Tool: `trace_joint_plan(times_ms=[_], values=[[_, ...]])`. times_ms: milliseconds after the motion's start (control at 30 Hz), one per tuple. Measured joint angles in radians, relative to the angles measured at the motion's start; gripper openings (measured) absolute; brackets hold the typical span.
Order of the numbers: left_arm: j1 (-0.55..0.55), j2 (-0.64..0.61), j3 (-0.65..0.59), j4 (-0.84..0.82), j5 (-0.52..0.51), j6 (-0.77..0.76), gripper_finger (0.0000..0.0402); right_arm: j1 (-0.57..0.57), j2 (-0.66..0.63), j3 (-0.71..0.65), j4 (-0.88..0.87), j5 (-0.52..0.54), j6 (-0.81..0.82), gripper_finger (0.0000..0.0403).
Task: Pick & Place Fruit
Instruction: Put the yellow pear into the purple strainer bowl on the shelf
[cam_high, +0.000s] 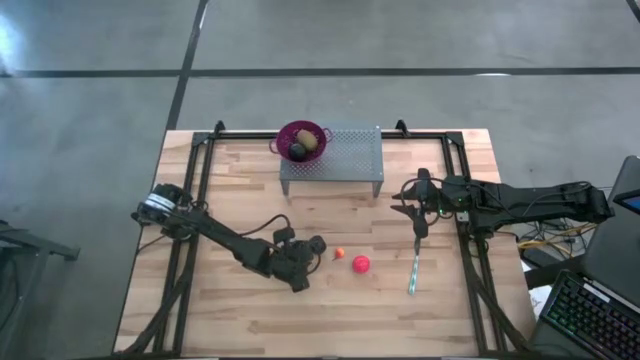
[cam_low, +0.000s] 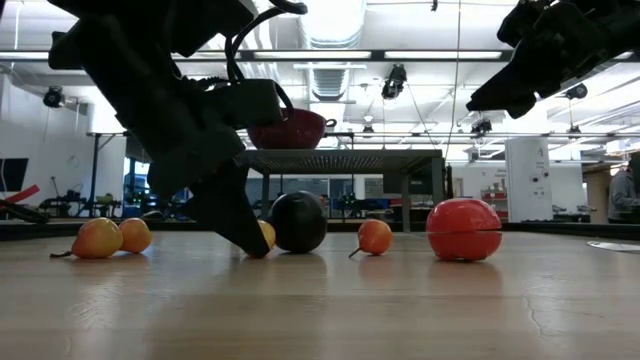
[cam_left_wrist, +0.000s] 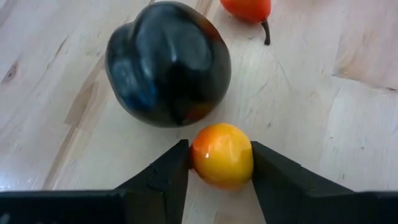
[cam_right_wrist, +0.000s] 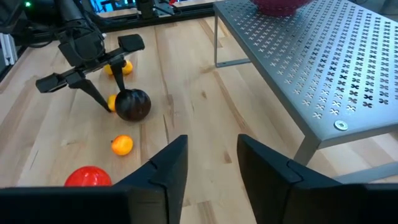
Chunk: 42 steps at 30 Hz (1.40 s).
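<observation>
Nearest the lens in the left wrist view, a small orange-yellow fruit (cam_left_wrist: 222, 154) sits between the left gripper (cam_left_wrist: 221, 168)'s two dark fingers (cam_left_wrist: 168, 177), both of which touch its sides, so the claw is clamped on it on the wooden table (cam_high: 250, 320). Just beyond it, touching or nearly so, lies the dark brown-black ball (cam_left_wrist: 168, 62).

Going by size: the table carries a perforated grey metal stand (cam_high: 335, 160) at about 12 o'clock from the table's middle in the high view. On the stand's corner toward 11 o'clock rests the purple colander bowl (cam_high: 290, 132), holding an olive-green oval (cam_high: 309, 139) and a second dark ball (cam_high: 297, 151).

The left arm reaches from 9 o'clock toward the table's middle, its gripper low at the board. The right gripper (cam_right_wrist: 211, 162) hangs above the table at about 3 o'clock, near the stand's leg; its fingers stand apart with nothing between them.

A red ball (cam_high: 361, 264) lies at roughly 5 o'clock from the middle, with a tiny orange fruit (cam_high: 339, 254) just beside it toward 9 o'clock. In the low view two more small orange fruits (cam_low: 112, 238) sit side by side at the far left. A slim teal stick (cam_high: 413, 273) lies below the right gripper, toward 4 o'clock.
</observation>
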Motion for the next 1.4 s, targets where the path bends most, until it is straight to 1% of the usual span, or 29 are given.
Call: trace_joint_plan(times_ms=[133,300,400,467,533,600,667,800,867,933,967,1033,1100,1167,1267,1400], values=[[0.0,-0.007,0.0,-0.022,0.008,-0.001,0.016,0.0,0.0,0.0,0.0,0.0,0.0,0.0118],[0.0,-0.033,0.017,-0.13,0.016,-0.007,0.016,0.0,0.0,0.0,0.0,0.0,0.0,0.0104],[0.0,-0.072,0.034,-0.198,0.014,-0.007,0.0159,0.0,0.0,0.0,0.0,0.0,0.0,0.0095],[0.0,-0.105,0.046,-0.236,0.005,-0.007,0.016,0.0,0.0,0.0,0.0,0.0,0.0,0.0089],[0.0,-0.138,0.054,-0.274,-0.03,-0.002,0.016,0.0,0.0,0.0,0.0,0.0,0.0,0.0082],[0.0,-0.178,0.063,-0.287,-0.088,0.013,0.0159,0.0,0.0,0.0,0.0,0.0,0.0,0.0076],[0.0,-0.219,0.068,-0.288,-0.174,0.042,0.0159,0.0,0.0,0.0,0.0,0.0,0.0,0.007],[0.002,-0.292,0.075,-0.267,-0.424,0.093,0.0161,0.0,0.0,0.0,0.0,0.0,0.0,0.006],[0.005,-0.327,0.081,-0.227,-0.558,0.12,0.0162,0.0,0.0,0.0,0.0,0.0,0.0,0.0055],[0.014,-0.362,0.084,-0.179,-0.661,0.164,0.0162,0.0,0.0,0.0,0.0,0.0,0.0,0.0051],[0.021,-0.377,0.084,-0.145,-0.698,0.204,0.0162,0.0,0.0,0.0,0.0,0.0,0.0,0.005],[0.046,-0.41,0.083,-0.076,-0.736,0.292,0.0162,0.0,0.0,0.0,0.0,0.0,0.0,0.0047],[0.087,-0.438,0.084,-0.005,-0.734,0.383,0.0162,0.0,0.0,0.0,0.0,0.0,0.0,0.0044],[0.139,-0.464,0.084,0.059,-0.69,0.468,0.0162,0.0,0.0,0.0,0.0,0.0,0.0,0.0043],[0.238,-0.489,0.084,0.132,-0.551,0.561,0.0163,0.0,0.0,0.0,0.0,0.0,0.0,0.0047],[0.375,-0.513,0.1,0.155,-0.366,0.59,0.0163,0.0,0.0,0.0,0.0,0.0,0.0,0.0058]])
